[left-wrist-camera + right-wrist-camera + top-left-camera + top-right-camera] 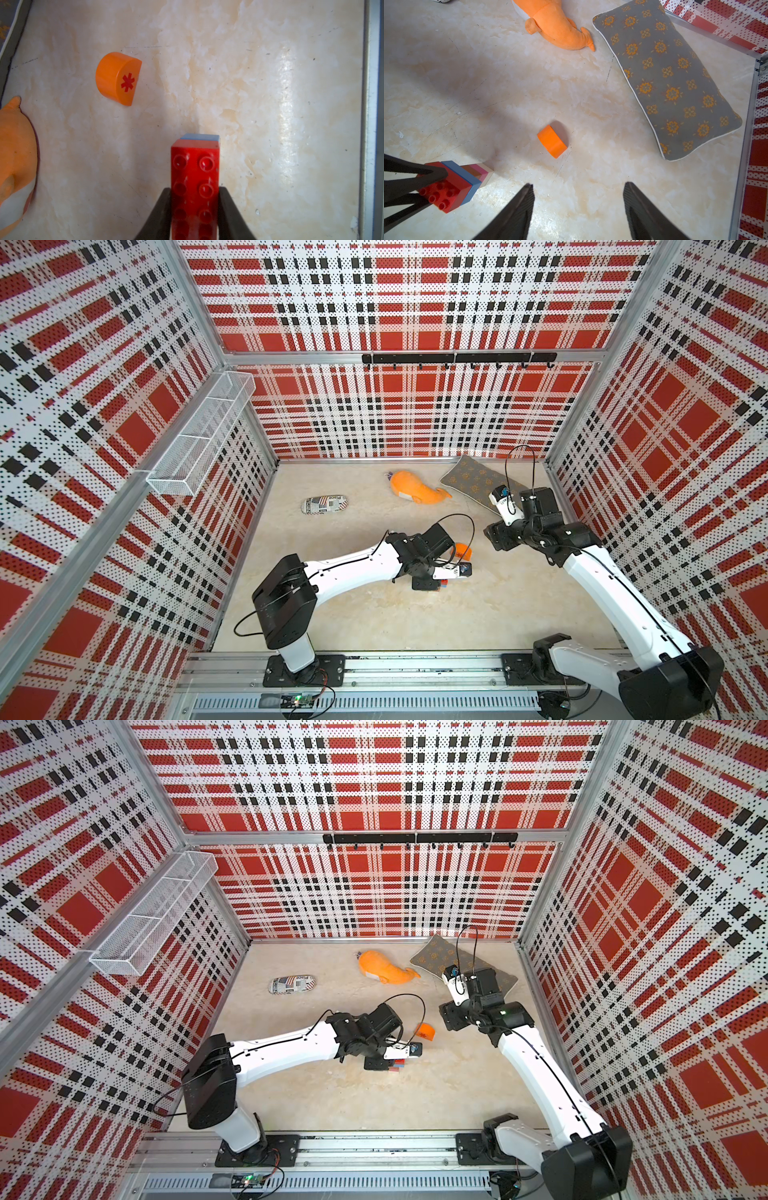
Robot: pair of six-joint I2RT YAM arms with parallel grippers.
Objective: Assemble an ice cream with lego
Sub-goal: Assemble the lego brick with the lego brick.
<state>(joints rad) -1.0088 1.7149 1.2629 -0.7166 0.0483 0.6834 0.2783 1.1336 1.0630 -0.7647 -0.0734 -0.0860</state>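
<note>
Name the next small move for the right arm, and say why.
Probably lower the open right pincer onto the orange rounded piece and close. It lies loose on the table, apart from the brick stack, which the left pincer clamps, red studs exposed.

Looking steeply down from high at the front in both top views, covering the whole table (pixel 374 614). Riding close behind the left pincer (pixel 195 188), facing steeply down at the table. Sitting higher behind the right pincer (pixel 578 184). Sharing brick stack (pixel 450 187), rounded orange piece (pixel 118 78) and plush whale (pixel 556 27) across wrist views.
</note>
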